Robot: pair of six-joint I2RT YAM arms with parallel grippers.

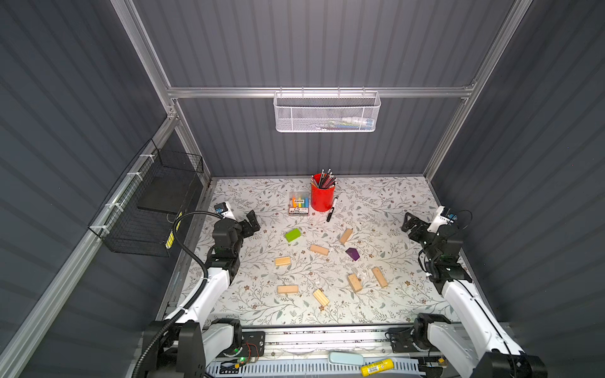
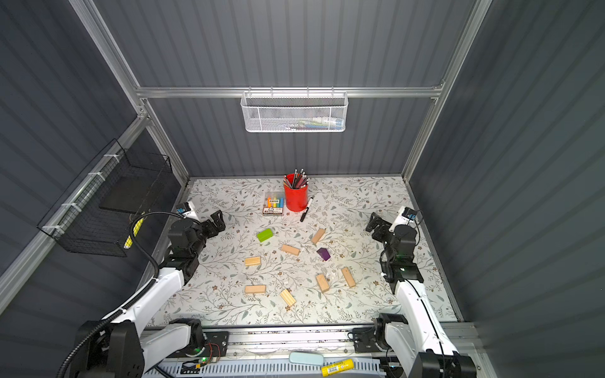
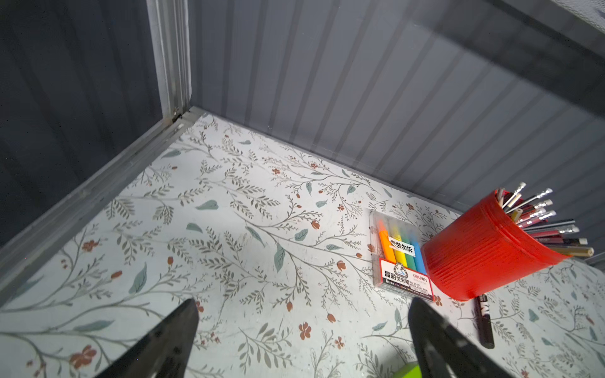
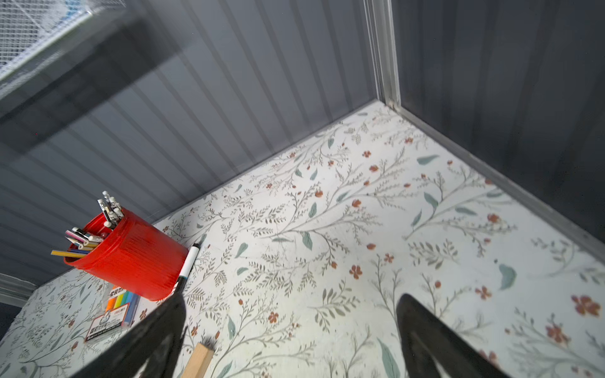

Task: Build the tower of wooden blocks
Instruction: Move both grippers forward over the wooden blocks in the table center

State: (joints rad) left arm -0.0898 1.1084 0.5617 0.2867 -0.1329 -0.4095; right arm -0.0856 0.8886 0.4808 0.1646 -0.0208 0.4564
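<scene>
Several pale wood blocks [image 1: 319, 249] lie flat and scattered over the floral table [image 1: 386, 196], apart from one another. A lime-green block [image 1: 293, 235] lies left of centre and a purple block [image 1: 352, 254] right of centre; both top views show them. No tower stands in view. My left gripper [image 1: 252, 221] hovers open at the left, short of the green block [image 3: 407, 371]. My right gripper [image 1: 409, 222] hovers open at the right. One pale block [image 4: 198, 361] shows beside its finger. Neither gripper holds anything.
A red pencil cup [image 1: 322, 196], a clear box of markers [image 1: 299, 204] and a black pen [image 1: 332, 212] sit at the back centre. A white mesh basket [image 1: 327, 111] hangs on the back rail. A black wire basket [image 1: 147, 209] hangs on the left wall.
</scene>
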